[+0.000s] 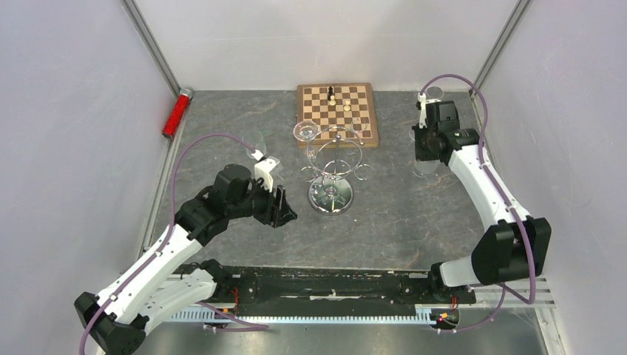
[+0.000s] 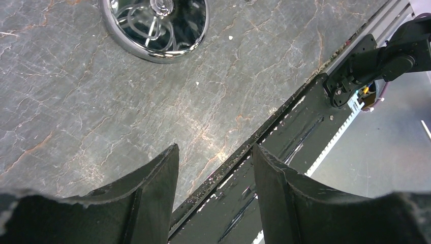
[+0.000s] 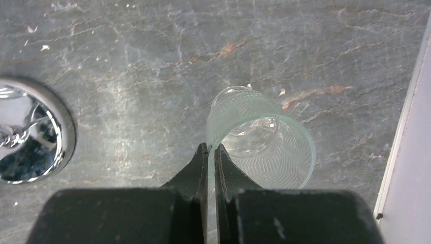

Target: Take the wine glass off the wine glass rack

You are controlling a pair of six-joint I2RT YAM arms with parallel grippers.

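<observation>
Grey veined stone makes up the table [image 1: 414, 229], and the wine glass rack [image 1: 330, 166] stands near its middle, just in front of a chessboard [image 1: 338, 111]. My right gripper [image 3: 211, 148] is pinched tight on the thin rim of a patterned glass [image 3: 264, 147], well to the right of the rack and close to the side wall [image 3: 412, 152]. It has no stem, and I judge this to be a glass that is already off the rack. A wine glass [image 1: 304, 132] seems to hang at the rack's far-left loop, though clear glass against chrome is hard to read from above. My left gripper [image 2: 216, 152] hovers well above the table with its jaws apart and nothing between them, near the rack's mirrored base.

The pinch worries me most. Two narrow fingers on a slick rim give little hold, so the glass could swing, slip out or chip. I cannot tell whether its foot touches the table, and letting go while it leans would tip it over. On the other side, a careless sweep of the left arm could nudge the base and shake the hanging glass loose.
</observation>
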